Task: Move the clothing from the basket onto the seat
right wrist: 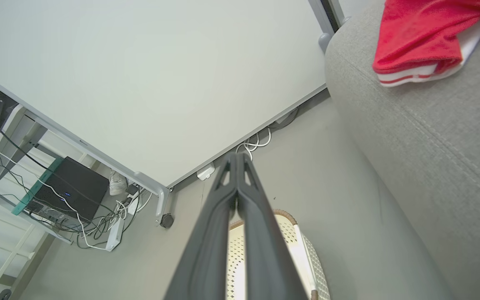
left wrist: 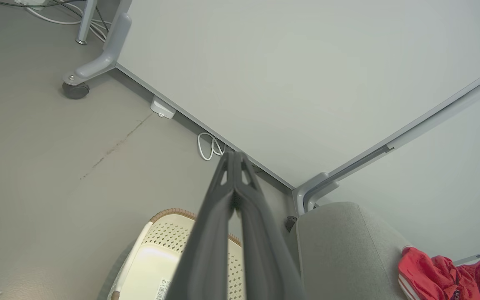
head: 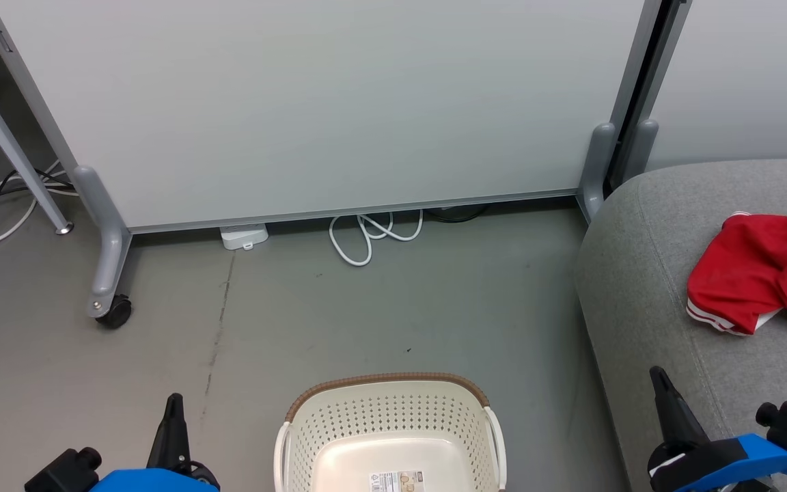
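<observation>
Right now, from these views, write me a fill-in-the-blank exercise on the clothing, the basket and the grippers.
1. The clothing lying on the seat is bright ____.
2. The visible part of the basket holds ____ clothing.
3. The left gripper and the right gripper are both ____.
4. The seat stands on the robot's ____ side of the basket.
Missing words: red; no; shut; right.

Bright, even, soft light; faint shadows, sharp focus, wrist views bend at edges.
</observation>
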You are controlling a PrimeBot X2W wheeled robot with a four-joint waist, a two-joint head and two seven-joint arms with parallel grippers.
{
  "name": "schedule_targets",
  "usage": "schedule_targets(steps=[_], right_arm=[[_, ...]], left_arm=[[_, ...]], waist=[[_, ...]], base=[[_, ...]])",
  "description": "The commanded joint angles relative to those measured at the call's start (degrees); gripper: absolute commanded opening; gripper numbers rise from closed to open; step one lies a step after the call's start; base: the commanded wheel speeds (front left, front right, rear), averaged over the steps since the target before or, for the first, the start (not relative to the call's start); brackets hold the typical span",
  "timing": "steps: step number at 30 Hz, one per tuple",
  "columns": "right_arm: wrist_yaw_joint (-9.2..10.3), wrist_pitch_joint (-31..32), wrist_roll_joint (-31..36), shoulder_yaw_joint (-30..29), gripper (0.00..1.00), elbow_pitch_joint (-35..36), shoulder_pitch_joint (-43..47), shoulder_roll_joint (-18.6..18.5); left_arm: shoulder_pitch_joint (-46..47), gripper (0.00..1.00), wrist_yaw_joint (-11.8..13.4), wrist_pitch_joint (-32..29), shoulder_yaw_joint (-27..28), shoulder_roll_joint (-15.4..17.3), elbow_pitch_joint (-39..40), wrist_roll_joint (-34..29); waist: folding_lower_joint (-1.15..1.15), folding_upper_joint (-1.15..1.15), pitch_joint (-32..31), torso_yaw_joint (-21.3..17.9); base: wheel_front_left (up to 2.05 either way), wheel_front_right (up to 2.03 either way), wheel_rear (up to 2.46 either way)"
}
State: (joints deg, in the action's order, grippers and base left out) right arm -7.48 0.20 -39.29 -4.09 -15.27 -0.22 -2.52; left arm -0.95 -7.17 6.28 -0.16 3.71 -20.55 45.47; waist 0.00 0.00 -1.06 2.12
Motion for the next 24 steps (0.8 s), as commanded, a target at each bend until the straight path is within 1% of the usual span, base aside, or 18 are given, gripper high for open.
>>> schedule_targets(steps=[1, 14, 24], right_arm=[[-0.01, 0.26, -2.38, -0.20, 0.00, 0.94, -1.80, -0.25], [-0.01, 1.50, -12.58, -0.67, 0.00, 1.07, -2.78, -0.30], [-0.01, 2.25, -18.92, -0.96, 0.00, 1.14, -3.40, -0.34]], left_arm=[[1.81, 0.00, -0.16, -0.51, 0.60, 0.12, 1.08, 1.97], [3.04, 0.00, -0.22, -3.02, 1.88, -0.04, 2.25, 10.96], [3.72, 0.00, -0.26, -4.58, 2.65, -0.16, 2.95, 16.56]], waist=[[0.00, 0.00, 0.02, -0.03], [0.00, 0.00, 0.20, -0.34], [0.00, 0.00, 0.32, -0.55]], base=[[0.00, 0.00, 0.00], [0.00, 0.00, 0.00], [0.00, 0.00, 0.00]])
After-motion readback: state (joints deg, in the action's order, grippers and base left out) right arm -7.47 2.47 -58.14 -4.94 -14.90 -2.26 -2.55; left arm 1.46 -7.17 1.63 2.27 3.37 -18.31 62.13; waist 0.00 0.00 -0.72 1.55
